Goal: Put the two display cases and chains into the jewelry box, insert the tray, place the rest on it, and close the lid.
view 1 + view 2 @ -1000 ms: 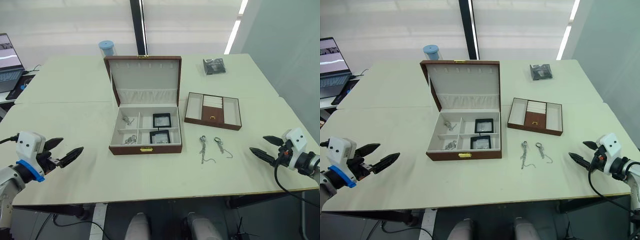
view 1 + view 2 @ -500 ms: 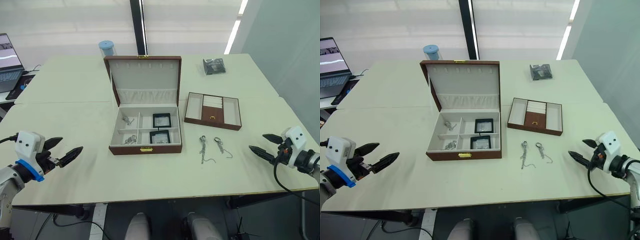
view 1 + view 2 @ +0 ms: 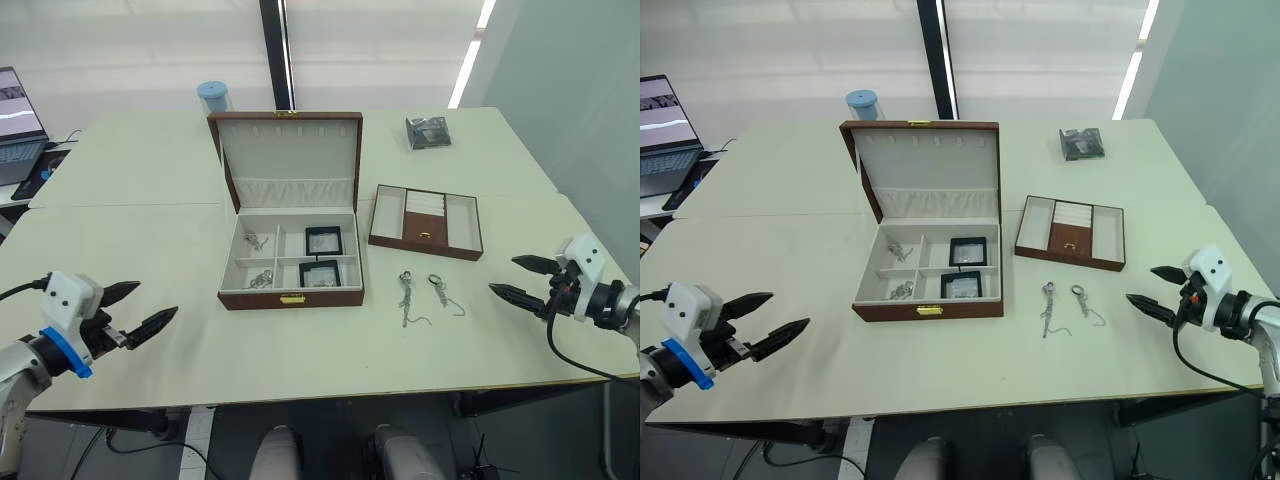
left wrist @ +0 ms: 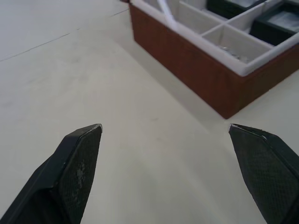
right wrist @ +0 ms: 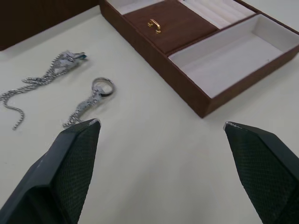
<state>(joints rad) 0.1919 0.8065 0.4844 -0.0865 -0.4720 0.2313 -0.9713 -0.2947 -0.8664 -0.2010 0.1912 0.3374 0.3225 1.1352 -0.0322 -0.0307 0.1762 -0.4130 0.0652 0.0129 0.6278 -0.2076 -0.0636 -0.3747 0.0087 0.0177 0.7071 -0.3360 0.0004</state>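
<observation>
The jewelry box stands open mid-table, its lid upright behind it. Two display cases lie in its right compartments, and small silver pieces in its left ones. Two chains lie on the table to the right of the box. Behind them sits the tray. My left gripper is open near the front left edge, pointing at the box corner. My right gripper is open at the right, facing the chains and the tray.
A dark shiny packet lies at the back right. A blue-lidded cup stands behind the box. A laptop sits at the far left. A seam runs across the table.
My left gripper has shifted right and slightly nearer. My right gripper has moved left and a little farther back, toward the chains. Both stay open.
</observation>
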